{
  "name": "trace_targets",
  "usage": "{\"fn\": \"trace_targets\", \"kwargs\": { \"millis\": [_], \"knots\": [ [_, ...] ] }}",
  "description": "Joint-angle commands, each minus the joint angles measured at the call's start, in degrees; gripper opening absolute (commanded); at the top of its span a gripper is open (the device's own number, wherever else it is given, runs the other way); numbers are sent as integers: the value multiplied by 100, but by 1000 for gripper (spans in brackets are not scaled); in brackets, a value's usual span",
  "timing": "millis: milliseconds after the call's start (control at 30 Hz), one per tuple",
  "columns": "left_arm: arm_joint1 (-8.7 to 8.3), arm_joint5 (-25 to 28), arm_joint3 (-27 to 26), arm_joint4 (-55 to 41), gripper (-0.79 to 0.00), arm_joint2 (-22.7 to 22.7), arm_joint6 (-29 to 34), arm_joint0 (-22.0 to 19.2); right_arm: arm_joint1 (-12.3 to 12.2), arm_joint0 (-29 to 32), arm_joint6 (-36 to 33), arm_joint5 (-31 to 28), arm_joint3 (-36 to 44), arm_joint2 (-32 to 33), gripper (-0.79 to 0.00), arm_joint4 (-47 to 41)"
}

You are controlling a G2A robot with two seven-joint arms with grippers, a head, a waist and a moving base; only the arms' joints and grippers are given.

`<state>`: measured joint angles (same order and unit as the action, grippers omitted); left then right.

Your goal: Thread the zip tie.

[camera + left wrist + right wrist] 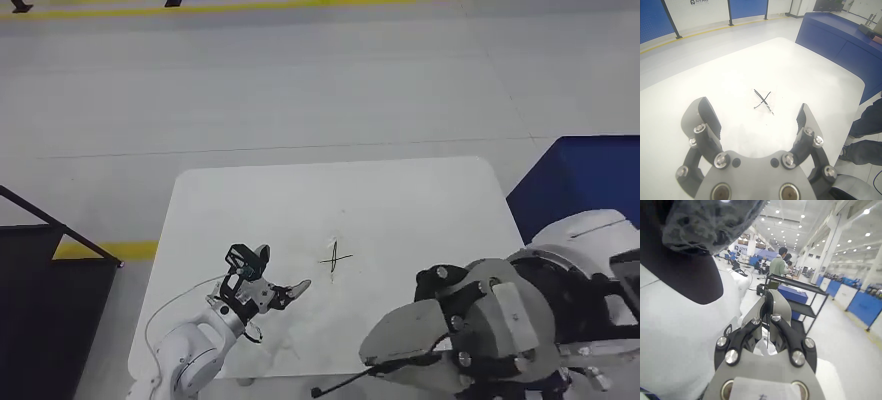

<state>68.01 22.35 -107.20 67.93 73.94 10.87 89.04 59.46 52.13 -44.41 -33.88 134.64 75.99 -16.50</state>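
Two-arm threading, tie in one gripper. My right gripper has its jaws pressed together on the long, thin black plastic zip tie. In the top view the strip juts from under my right arm, past the near edge of the rounded white table, with a small knob, probably the head, at its free end. To thread well, I judge, the tie should come over the table. My left gripper should take the head squarely so that the tail meets the slot in line, untwisted. That left gripper is spread wide, with nothing between its ribbed black pads. It hangs well above the near-left part of the table, aimed at a small black X of two thin crossed strands at the table's middle, and is apart from it. Whether the X is a mark or more ties I cannot tell. My right arm is folded near the table's near-right corner, wrist facing the room.
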Motion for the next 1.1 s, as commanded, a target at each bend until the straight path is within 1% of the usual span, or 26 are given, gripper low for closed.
{"fn": "trace_targets", "kwargs": {
  "millis": [0,33,67,100,133,167,200,233,267,367,433,500,633,700,767,833,867,900,933,967,1000,1067],
  "knots": [
    [0,0,0,0,0,0,0,0,-27,-136,-466,1113,0,-138,-785,-1523],
    [0,0,0,0,0,0,0,0,-47,-200,-649,1701,0,-132,-785,-1942],
    [0,0,0,0,0,0,0,0,-68,-153,-894,2610,0,-275,-785,-2575],
    [0,0,0,0,0,0,0,0,-61,-223,-870,3011,0,-256,-785,-3236],
    [0,0,0,0,0,0,0,0,-67,-281,-738,3471,0,-163,-785,-3589],
    [0,0,0,0,0,0,0,0,-81,-353,-802,3926,0,-122,-785,-3828],
    [0,0,0,0,0,0,0,0,-80,-416,-818,4171,0,-74,-785,-4139],
    [0,0,0,0,0,0,0,0,-94,-443,-798,4587,0,-36,-785,-4310],
    [0,0,0,0,0,0,0,0,-103,-473,-768,4904,0,20,-785,-4507],
    [0,0,0,0,0,0,0,0,-100,-276,-272,5562,0,178,-785,-5542],
    [0,0,0,0,0,0,0,0,-91,-124,49,5817,0,290,-785,-6242],
    [0,0,0,0,0,0,0,0,-95,-45,233,6041,0,383,-785,-6544],
    [0,0,0,0,0,0,0,0,-90,154,328,6205,0,409,-785,-6898],
    [0,0,0,0,0,0,0,0,-88,183,284,6219,0,360,-785,-6824],
    [0,0,0,0,0,0,0,0,-72,114,96,5950,0,339,-785,-6612],
    [0,0,0,0,0,0,0,0,-70,-144,-260,5322,0,424,-785,-5657],
    [0,0,0,0,0,0,0,0,-62,-237,-458,4863,0,450,-785,-5210],
    [0,0,0,0,0,0,0,0,-74,-356,-670,4524,0,511,-785,-4530],
    [0,0,0,0,0,0,0,0,-84,-398,-824,4228,0,543,-785,-3976],
    [0,0,0,0,0,0,0,0,-88,-379,-936,3977,0,542,-785,-3648],
    [0,0,0,0,0,0,0,0,-95,-320,-1016,3859,0,536,-785,-3391],
    [0,0,0,0,0,0,0,0,-116,-73,-985,3882,0,588,-785,-3064]
  ]
}}
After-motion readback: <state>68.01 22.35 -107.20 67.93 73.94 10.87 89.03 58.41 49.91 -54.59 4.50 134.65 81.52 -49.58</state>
